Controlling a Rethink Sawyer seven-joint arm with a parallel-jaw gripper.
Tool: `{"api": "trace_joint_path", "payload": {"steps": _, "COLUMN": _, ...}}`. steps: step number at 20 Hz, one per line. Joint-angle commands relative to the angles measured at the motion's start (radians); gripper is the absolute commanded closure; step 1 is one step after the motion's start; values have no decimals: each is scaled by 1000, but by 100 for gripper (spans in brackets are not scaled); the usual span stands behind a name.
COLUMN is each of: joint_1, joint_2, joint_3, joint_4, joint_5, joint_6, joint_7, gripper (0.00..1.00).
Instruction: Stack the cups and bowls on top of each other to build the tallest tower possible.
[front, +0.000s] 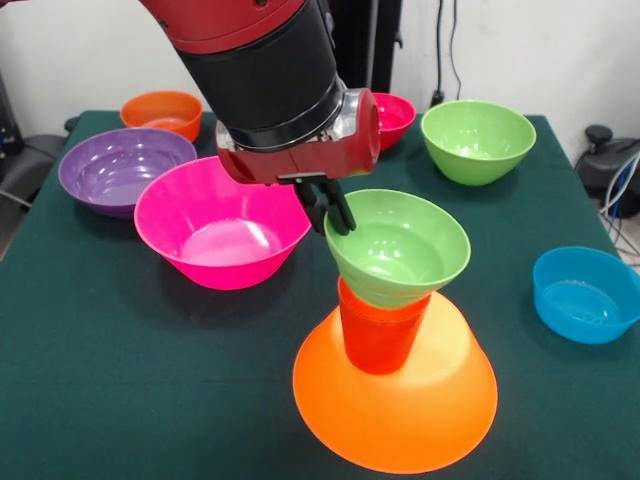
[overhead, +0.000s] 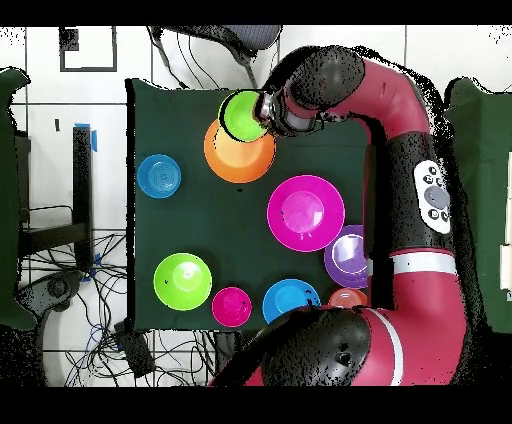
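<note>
One green bowl (front: 398, 247) in jaws (front: 330, 212) atop tumbler (front: 378, 335)

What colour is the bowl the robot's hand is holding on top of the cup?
Light green bowl, gripped at its rim by the hand; clearest in the front view.

Bowl (front: 400, 247) on cup (front: 380, 330) on inverted bowl (front: 400, 400).

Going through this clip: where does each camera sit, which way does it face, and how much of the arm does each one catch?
Front view: raised, looking down across the table, facing the tower; shows the arm's wrist and gripper at the green bowl.
Overhead view: above the table, looking straight down; shows the whole red arm curving round the right edge.
Shared: tower, green bowl, gripper, pink bowl, purple bowl.
</note>
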Motion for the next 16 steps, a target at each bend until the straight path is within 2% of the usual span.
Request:
{"api": "trace_joint_path", "payload": {"steps": 1, "joint_1": 14, "joint_2": 10, "joint_3": -30, "joint_4": 14, "joint_5": -53, "joint_6": 56, "joint_7": -59, "gripper": 100}}
{"api": "trace_joint_path", "payload": {"steps": 16, "joint_1": 30, "joint_2": 46, "joint_3": -32, "joint_4": -1, "joint_5": -67, "joint_6": 34, "joint_7": -48, "gripper": 100}}
